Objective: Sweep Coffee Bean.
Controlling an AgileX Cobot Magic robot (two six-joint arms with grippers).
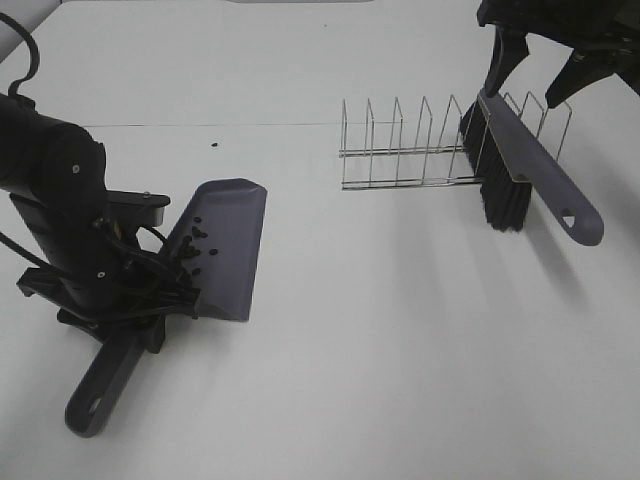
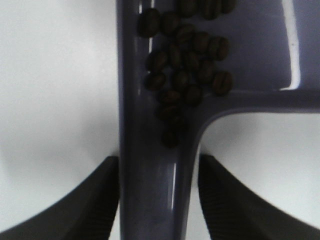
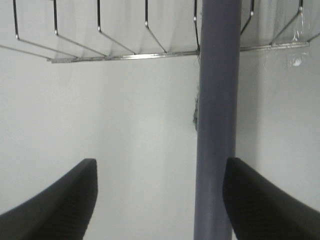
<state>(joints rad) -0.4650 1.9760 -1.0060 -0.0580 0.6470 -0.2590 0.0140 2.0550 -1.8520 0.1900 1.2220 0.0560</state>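
Closest to the high camera lies the dustpan (image 1: 222,250), its handle pointing toward the viewer, flat on the white table (image 1: 400,330). Most beans (image 1: 195,250) sit in a heap in the pan, at the back corner where the handle begins; the left wrist view shows them piled there. One bean (image 1: 215,144) is alone on the table, well apart from the pan, toward the far side.

At the handle, the left gripper (image 2: 159,200) has a finger on each side, with only a thin gap, so I cannot tell if it grips or has let go. Above the brush (image 1: 520,170), the right gripper (image 1: 535,65) is partly open and holds nothing; the brush handle passes between its fingers without touching them. This brush leans in the wire rack (image 1: 420,150), bristles down on the table.

What could go wrong, in my judgement:
- If the left arm rises and catches the handle, the pan may tip and spill the heap.
- The lone bean may be forgotten, so the sweep is not complete.
- The brush may slide from the rack, because it leans at an angle.
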